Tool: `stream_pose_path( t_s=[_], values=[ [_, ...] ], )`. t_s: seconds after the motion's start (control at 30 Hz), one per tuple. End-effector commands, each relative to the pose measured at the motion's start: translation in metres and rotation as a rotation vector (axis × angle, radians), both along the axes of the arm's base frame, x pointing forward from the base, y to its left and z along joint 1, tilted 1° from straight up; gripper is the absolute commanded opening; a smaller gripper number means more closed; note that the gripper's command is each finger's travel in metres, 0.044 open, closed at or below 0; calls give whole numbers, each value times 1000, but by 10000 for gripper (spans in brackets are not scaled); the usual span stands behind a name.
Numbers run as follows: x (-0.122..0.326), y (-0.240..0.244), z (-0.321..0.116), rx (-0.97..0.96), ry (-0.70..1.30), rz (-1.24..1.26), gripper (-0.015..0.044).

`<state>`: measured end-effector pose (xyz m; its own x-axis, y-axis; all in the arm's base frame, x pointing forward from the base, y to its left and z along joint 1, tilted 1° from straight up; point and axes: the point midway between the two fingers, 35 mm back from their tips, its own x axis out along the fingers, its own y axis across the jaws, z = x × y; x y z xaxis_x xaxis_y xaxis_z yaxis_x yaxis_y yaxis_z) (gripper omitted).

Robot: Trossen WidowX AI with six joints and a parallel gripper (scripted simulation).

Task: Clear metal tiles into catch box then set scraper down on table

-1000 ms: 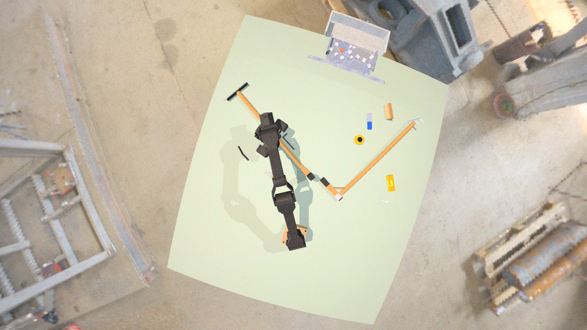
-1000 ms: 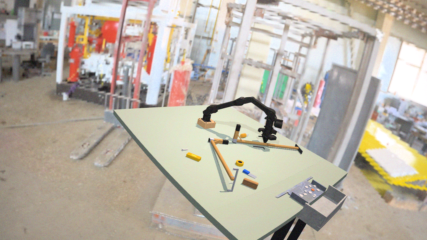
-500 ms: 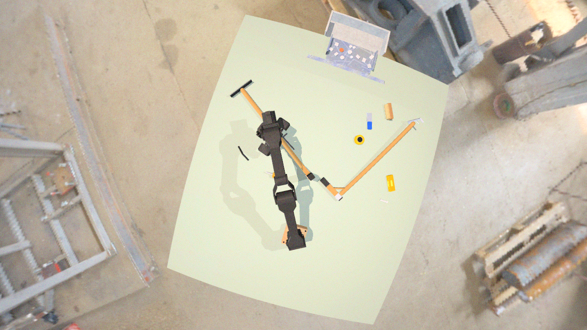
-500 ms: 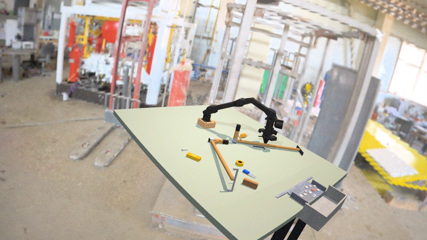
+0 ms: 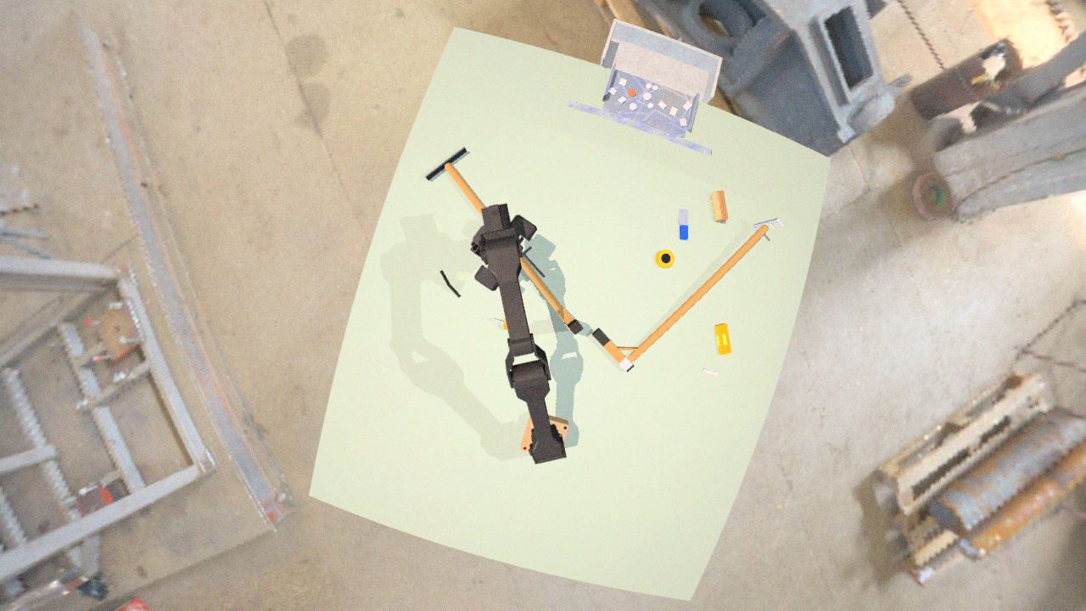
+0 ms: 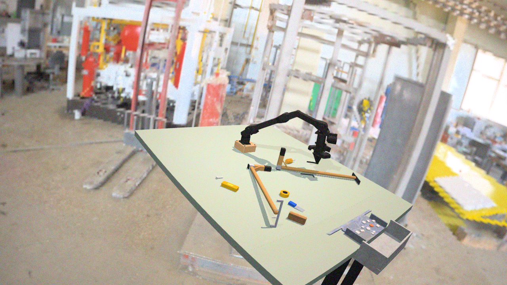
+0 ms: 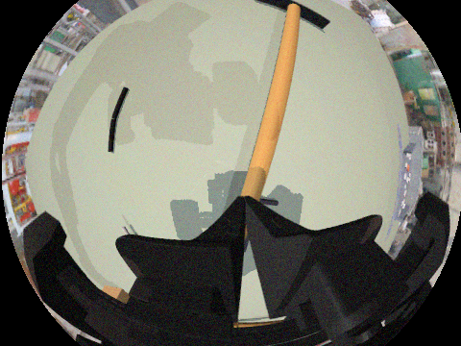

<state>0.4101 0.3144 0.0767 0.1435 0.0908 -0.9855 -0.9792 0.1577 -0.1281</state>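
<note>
A long wooden-handled scraper (image 5: 464,187) (image 6: 319,173) (image 7: 277,106) with a straight black blade lies on the table, its black-ended grip sticking up. My gripper (image 6: 317,162) (image 7: 243,201) is shut, empty, pointing down near the handle; whether it touches is unclear. In the top view the arm hides the fingertips. A second long wooden-handled tool (image 5: 698,292) (image 6: 263,187) with a bent grey head lies to the right. Several pale tiles (image 5: 685,121) (image 6: 361,228) and an orange disc (image 5: 631,92) (image 6: 371,225) lie on the steel plate (image 5: 668,124) (image 6: 349,227). The catch box (image 5: 668,47) (image 6: 370,258) adjoins its far end.
Around lie yellow tape (image 5: 658,259) (image 6: 284,196), a blue-handled blade (image 5: 683,232) (image 6: 292,203), a brown block (image 5: 719,205) (image 6: 297,217) and a yellow box (image 5: 722,339) (image 6: 229,186). A black strip (image 5: 450,283) (image 7: 115,120) lies left of the gripper, a dark hex key (image 6: 307,174) beside the scraper.
</note>
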Motion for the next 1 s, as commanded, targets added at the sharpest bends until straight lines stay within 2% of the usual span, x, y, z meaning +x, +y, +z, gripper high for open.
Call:
stream_pose_path(
  t_s=[0.0, 0.97],
  values=[
    [-2, 0, 6, 5, -2, -16, 0],
    [-42, 13, 92, 173, 2, -577, 0]
  ],
)
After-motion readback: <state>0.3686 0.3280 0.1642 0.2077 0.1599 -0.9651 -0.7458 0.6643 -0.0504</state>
